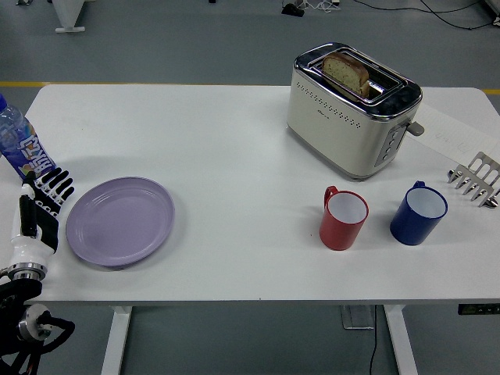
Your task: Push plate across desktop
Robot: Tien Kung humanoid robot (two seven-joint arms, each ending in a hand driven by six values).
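One plate [119,220], two mugs, one toaster, one bottle and one metal rack sit on the white table [234,141]; only one robot hand shows. The left hand [39,209] rests at the table's left edge with its black-and-white fingers [56,186] straight, slightly spread and holding nothing. Just to its right lies the plate, apart from the fingers by a thin strip of table (whether the palm's edge touches the rim cannot be told). The plate is pale lilac, round, shallow, with a broad smooth rim and a matte glaze, and it carries nothing.

Just beyond the fingertips stands the clear plastic bottle [19,144] with a blue label, cut by the picture's edge. Far to the hand's right are the red mug [344,219] and the blue mug [419,213], both white inside, side by side. Beyond them is the cream toaster [351,109] with a chrome top and a bread slice [346,72] in one slot. The pronged metal rack [476,179] lies at the far right edge.
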